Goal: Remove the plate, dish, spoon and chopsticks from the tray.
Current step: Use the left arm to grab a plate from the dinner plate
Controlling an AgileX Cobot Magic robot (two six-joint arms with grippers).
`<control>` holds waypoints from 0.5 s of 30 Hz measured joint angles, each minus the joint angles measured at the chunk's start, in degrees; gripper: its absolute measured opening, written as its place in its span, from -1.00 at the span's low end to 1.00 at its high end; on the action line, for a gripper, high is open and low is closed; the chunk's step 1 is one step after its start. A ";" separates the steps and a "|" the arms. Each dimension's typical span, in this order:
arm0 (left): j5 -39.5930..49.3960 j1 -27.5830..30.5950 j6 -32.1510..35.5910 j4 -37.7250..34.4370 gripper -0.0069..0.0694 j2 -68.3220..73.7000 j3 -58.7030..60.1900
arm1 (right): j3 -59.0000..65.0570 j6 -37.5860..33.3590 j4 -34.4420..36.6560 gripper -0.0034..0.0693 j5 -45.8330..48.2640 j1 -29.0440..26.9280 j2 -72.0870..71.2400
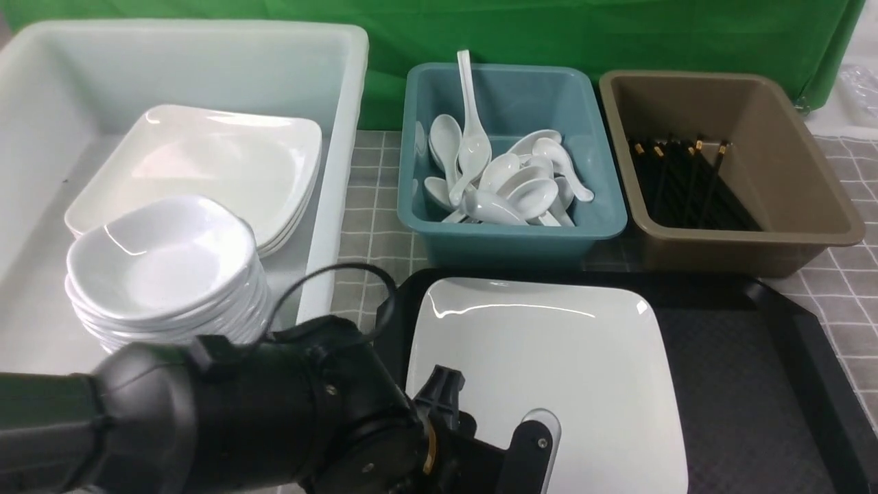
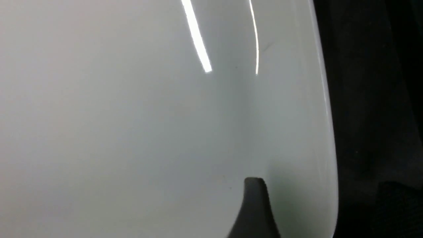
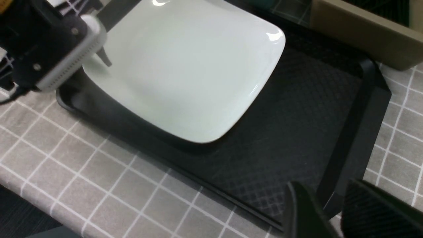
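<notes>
the left claw (image 1: 531, 442) sits low over the near left edge of the large square white plate (image 1: 549, 357); one dark finger (image 2: 254, 205) lies on or just above the plate's glossy top, a little way in from the rim; its partner shows in no view, so it cannot be told whether the claw is clamped on the plate or only straddles its edge; the plate lies on the black tray (image 1: 741, 384), spreading ahead and to the right of the left claw and covering the tray's left part; the diamond-textured floor to the right of it is bare.

the right claw (image 3: 333, 215) shows only in its own wrist view; its two dark fingers stand a little apart with nothing between them, hovering at the tray's rim at the end away from the plate; the plate is well apart from it, across the bare tray floor.

ahead and to the left of the left claw stands a white tub (image 1: 343, 137) holding a stack of square plates (image 1: 226, 165) and, nearer, a stack of small white dishes (image 1: 161, 254); straight ahead of the left claw, past the plate, a teal tub (image 1: 514, 237) holds a heap of white soup spoons (image 1: 511, 185); farther to the right a brown tub (image 1: 741, 250) holds black chopsticks (image 1: 686, 185) with gold bands; all rest on a grey checked tablecloth (image 1: 370, 206).
</notes>
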 joint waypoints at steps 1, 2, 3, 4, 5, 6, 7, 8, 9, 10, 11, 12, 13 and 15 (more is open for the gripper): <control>-0.21 0.00 0.00 0.94 0.31 1.21 0.00 | 0.00 0.00 0.00 -0.27 0.00 0.00 0.00; -0.52 0.00 0.00 1.67 0.30 1.98 0.00 | 0.00 0.00 0.00 -0.26 0.00 0.00 0.00; -0.87 0.00 0.00 2.31 0.30 2.47 0.00 | 0.00 0.00 0.00 -0.26 0.00 0.00 0.00; -1.76 0.00 -0.08 2.83 0.30 2.57 0.00 | 0.00 0.00 0.00 -0.26 0.00 0.00 0.00; -2.77 0.00 -0.46 3.74 0.29 2.89 -0.05 | 0.00 0.00 0.00 -0.26 0.00 0.00 0.00; -3.53 0.00 -0.94 4.78 0.29 3.08 -0.05 | 0.00 0.00 0.00 -0.26 0.00 0.00 0.00; -4.45 0.00 -2.07 5.95 0.29 3.34 -0.11 | 0.00 0.00 0.00 -0.26 0.00 0.00 0.00; -5.02 0.00 -2.87 7.08 0.29 3.61 -0.10 | 0.00 0.00 0.00 -0.26 0.00 0.00 0.00; -5.43 0.00 -4.33 8.27 0.29 3.84 -0.30 | 0.00 0.00 0.00 -0.26 0.00 0.00 0.00; -5.51 0.00 -5.35 8.90 0.28 4.08 -0.44 | 0.00 0.00 0.00 -0.26 0.00 0.00 0.00; -5.46 0.00 -6.27 9.22 0.28 4.14 -0.52 | 0.00 0.00 0.00 -0.26 0.00 0.00 0.00; -5.46 0.00 -6.77 9.51 0.28 4.15 -0.56 | 0.00 0.00 0.00 -0.26 0.00 0.00 0.00; -5.40 0.00 -6.77 9.57 0.28 4.15 -0.56 | 0.00 0.00 0.00 -0.26 0.00 0.00 0.00; -5.16 0.00 -7.75 9.70 0.24 4.19 -0.56 | 0.00 0.00 0.00 -0.27 0.00 0.00 0.00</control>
